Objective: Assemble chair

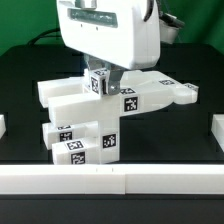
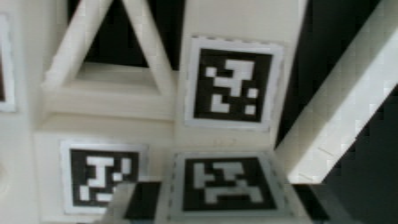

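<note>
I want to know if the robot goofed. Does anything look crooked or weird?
Yes: the chair looks lopsided. One long flat piece sticks out toward the exterior view's right and seems to hang above the table. Nothing looks broken.

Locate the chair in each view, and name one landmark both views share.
Exterior view: the chair stands mid-picture on the black table.
Wrist view: the chair fills nearly the whole picture, seen close up.
Shared landmark: the black-and-white tags on its white faces.
</note>
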